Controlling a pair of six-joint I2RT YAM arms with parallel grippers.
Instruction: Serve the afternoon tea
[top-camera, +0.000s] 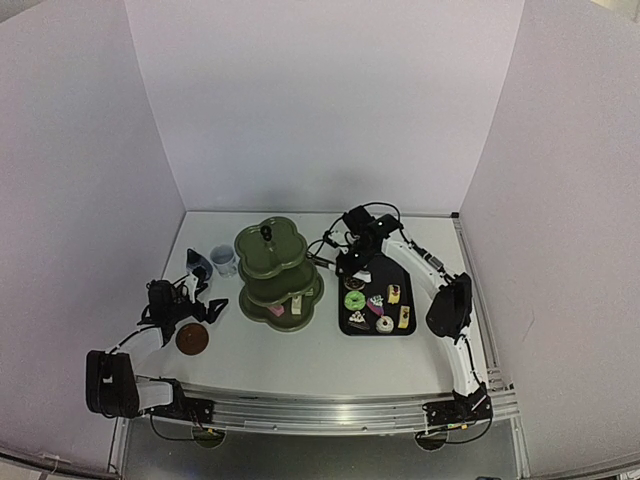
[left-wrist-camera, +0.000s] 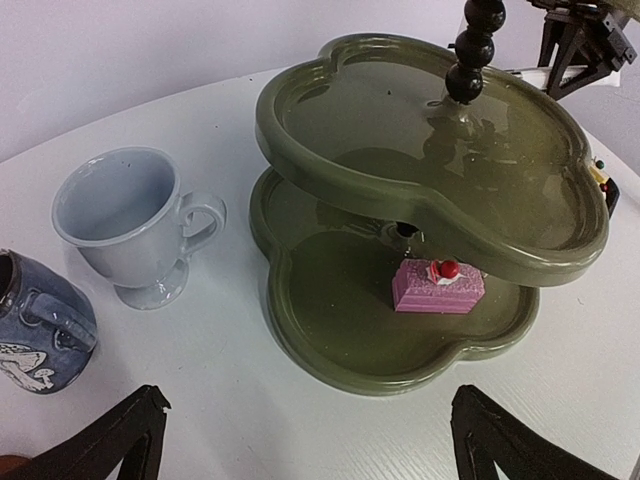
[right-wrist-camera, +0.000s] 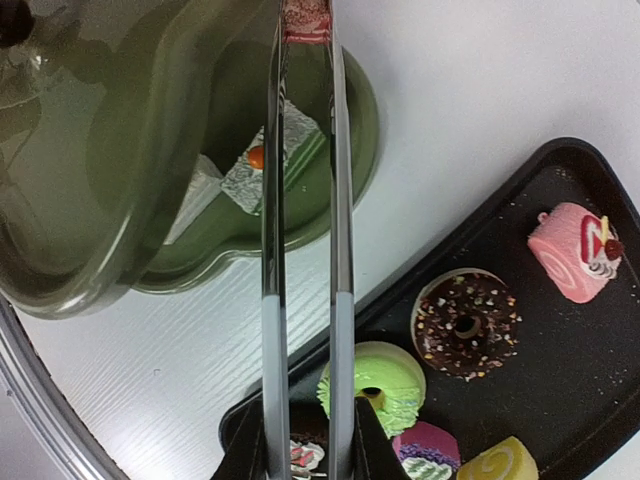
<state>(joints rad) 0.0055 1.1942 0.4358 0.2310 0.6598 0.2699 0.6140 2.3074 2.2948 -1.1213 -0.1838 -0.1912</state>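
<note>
Above the black tray (right-wrist-camera: 600, 380), our right gripper (right-wrist-camera: 308, 455) is clamped on the metal tongs (right-wrist-camera: 272, 220), whose tips pinch a pinkish pastry (right-wrist-camera: 306, 20) at the rim of the dark green stand (right-wrist-camera: 120, 200). Our left gripper (left-wrist-camera: 310, 420) stands wide apart and empty near the white cup (left-wrist-camera: 130, 215) and blue jug (left-wrist-camera: 40, 320).

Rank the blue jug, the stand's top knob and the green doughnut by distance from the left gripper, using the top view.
1. the blue jug, just beyond the left gripper, at the left.
2. the top knob of the stand, mid-table.
3. the green doughnut, on the black tray at the right.
</note>
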